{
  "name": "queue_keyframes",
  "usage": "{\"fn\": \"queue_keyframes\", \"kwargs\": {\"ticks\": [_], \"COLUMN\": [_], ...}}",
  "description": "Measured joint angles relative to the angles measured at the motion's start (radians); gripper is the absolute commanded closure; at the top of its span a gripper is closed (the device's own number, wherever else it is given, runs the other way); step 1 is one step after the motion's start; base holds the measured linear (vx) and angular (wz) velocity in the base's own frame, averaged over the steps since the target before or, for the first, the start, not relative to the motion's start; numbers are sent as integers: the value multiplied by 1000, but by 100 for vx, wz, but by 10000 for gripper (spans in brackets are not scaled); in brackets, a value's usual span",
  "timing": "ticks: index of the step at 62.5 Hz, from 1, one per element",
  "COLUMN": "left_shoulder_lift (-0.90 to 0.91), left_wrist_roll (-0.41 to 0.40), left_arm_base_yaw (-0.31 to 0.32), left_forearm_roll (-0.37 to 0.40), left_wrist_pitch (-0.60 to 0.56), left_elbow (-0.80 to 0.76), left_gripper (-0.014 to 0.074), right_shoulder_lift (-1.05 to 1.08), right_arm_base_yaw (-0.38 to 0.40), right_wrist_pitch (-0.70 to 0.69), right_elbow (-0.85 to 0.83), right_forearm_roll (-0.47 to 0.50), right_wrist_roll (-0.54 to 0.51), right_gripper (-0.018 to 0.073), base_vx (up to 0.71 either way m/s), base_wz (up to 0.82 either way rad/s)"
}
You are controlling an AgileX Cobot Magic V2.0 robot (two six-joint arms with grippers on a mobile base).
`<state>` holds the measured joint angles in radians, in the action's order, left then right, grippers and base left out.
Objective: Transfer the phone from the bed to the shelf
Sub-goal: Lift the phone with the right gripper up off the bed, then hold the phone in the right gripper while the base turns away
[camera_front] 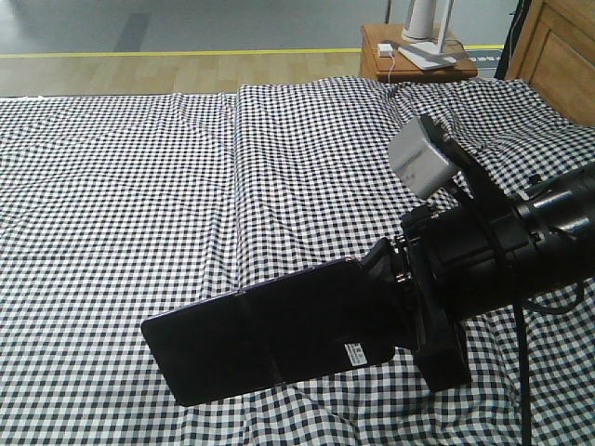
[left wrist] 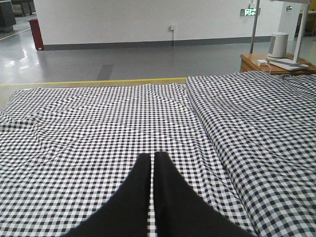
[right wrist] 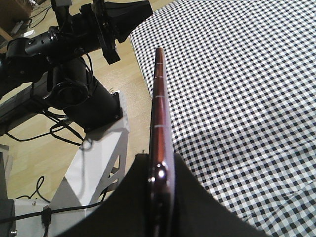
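Note:
The phone (camera_front: 251,339), glossy black with a small white sticker (camera_front: 358,355), hangs above the bed (camera_front: 139,186) at the lower middle of the front view. My right gripper (camera_front: 372,297) is shut on its right end. In the right wrist view the phone (right wrist: 159,113) shows edge-on, with a pinkish rim, clamped between the black fingers of the right gripper (right wrist: 160,165) over the bed's edge (right wrist: 237,74). My left gripper (left wrist: 153,155) is shut with nothing in it, held nearly level well above the checked sheet (left wrist: 98,123). The shelf is out of view.
A reddish-brown bedside table (camera_front: 409,56) with white items stands beyond the bed's far right, also seen as the bedside table (left wrist: 266,61). The wooden headboard (camera_front: 558,46) is at the right. Left of the bed are the other black arm (right wrist: 74,34), a white frame (right wrist: 94,168) and cables.

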<state>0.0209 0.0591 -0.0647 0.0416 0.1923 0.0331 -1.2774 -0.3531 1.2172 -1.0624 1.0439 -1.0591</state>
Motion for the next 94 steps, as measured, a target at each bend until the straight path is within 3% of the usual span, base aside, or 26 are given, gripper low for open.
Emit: {"fn": "queue_keyframes", "kwargs": {"ticks": [94], "left_shoulder_lift": [0], "left_wrist_roll": [0], "left_arm_base_yaw": [0], "left_forearm_roll": [0], "left_wrist_pitch": [0], "left_elbow": [0], "left_gripper": [595], "right_shoulder_lift": [0], "right_arm_base_yaw": [0], "right_wrist_pitch": [0], "right_elbow": [0], "right_forearm_roll": [0], "right_wrist_roll": [0], "right_gripper": [561], "base_vx": [-2], "base_wz": [10]}}
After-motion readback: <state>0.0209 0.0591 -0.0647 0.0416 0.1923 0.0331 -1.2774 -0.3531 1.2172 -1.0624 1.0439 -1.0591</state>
